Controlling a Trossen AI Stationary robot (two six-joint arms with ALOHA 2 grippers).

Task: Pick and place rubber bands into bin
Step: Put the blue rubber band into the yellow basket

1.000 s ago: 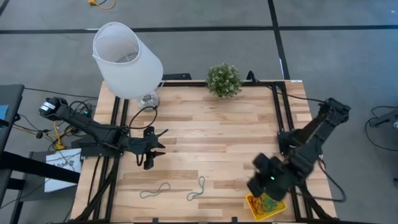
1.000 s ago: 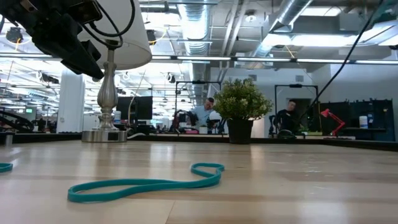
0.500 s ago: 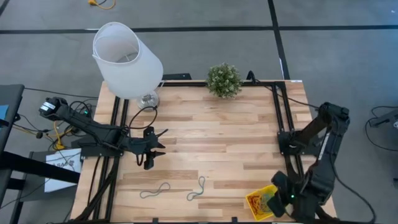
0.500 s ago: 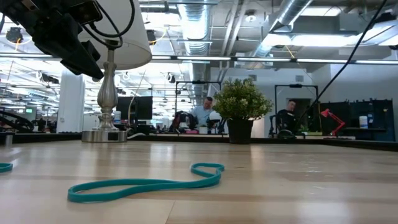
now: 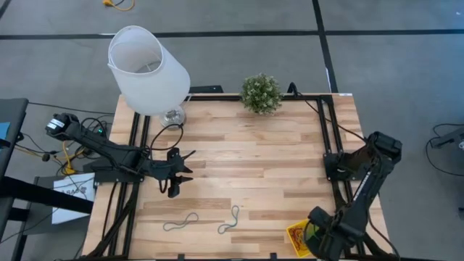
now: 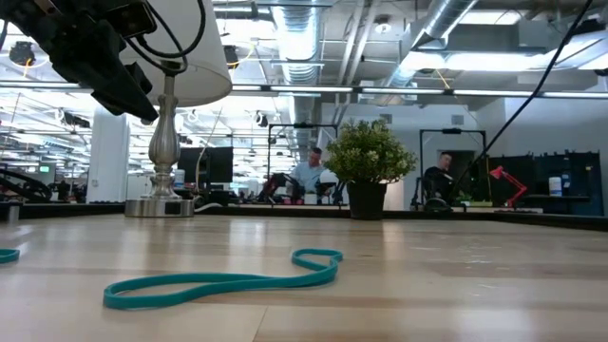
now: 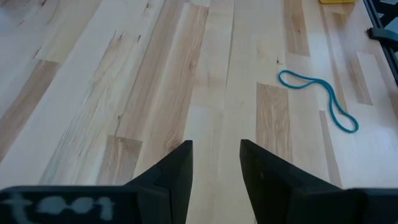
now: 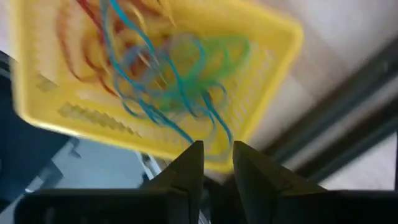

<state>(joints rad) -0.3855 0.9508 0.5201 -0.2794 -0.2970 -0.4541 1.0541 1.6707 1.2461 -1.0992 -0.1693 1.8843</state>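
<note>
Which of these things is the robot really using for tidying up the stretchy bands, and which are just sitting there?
Part of the job:
- two thin teal rubber bands loose on the wooden table
- small bright yellow plastic bin, with a tangle of coloured bands inside
- right gripper, above the bin

Just sitting there:
- white lampshade lamp
- small potted green plant
- left gripper, waiting, open

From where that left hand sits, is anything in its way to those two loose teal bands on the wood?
Nothing visible. Bare wooden table lies between the left hand and the two thin teal rubber bands; the white lamp and small green plant stand off behind.
</note>
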